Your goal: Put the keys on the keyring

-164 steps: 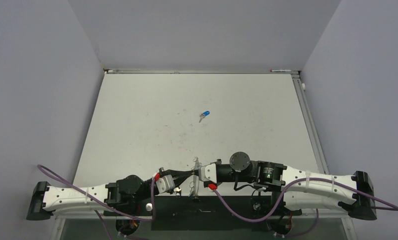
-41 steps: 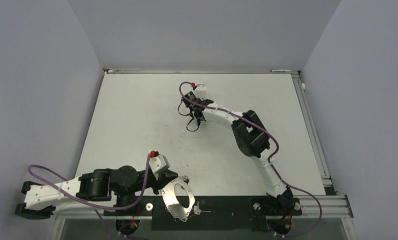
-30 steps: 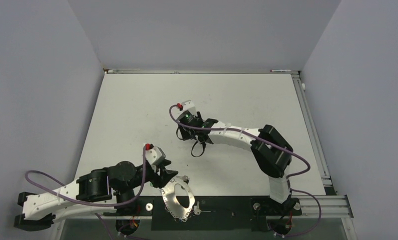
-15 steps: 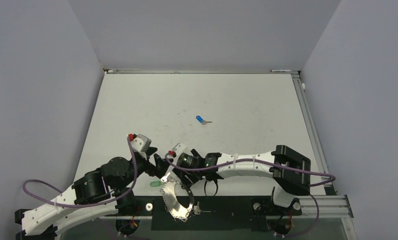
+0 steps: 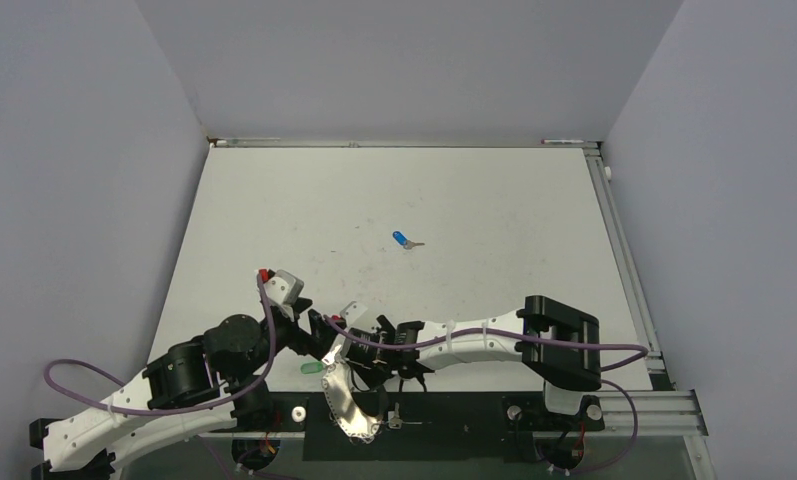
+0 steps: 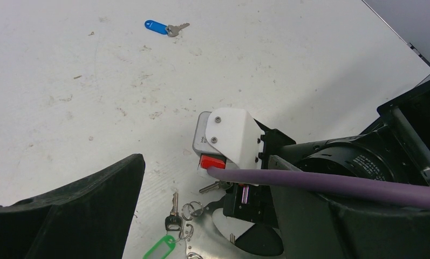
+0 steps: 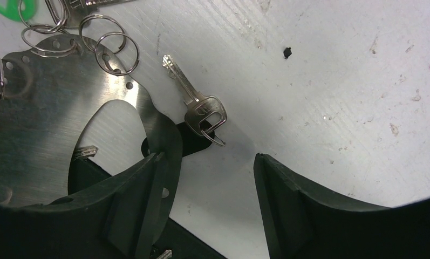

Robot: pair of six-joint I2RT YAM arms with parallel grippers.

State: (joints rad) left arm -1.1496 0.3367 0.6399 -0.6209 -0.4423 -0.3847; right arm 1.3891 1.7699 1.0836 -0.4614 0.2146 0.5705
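Our left gripper (image 5: 319, 333) and right gripper (image 7: 207, 159), jaws spread wide and empty, hover by the keyring (image 7: 40, 108) at the table (image 5: 494, 200)'s near edge; a green-tagged key (image 6: 159, 249) seems attached, while a silver key (image 7: 195, 102) beside it and a blue-tagged key (image 6: 164, 27) well apart lie loose.

The near edge of the table (image 5: 274, 200) is crowded: the spread left claw (image 6: 204, 162) and right claw (image 7: 208, 156) nearly touch above the metal plate (image 7: 56, 91) and a loose key (image 7: 193, 105). Toward the far edge the table lies open, save a blue-tagged key (image 5: 404, 240) midway.
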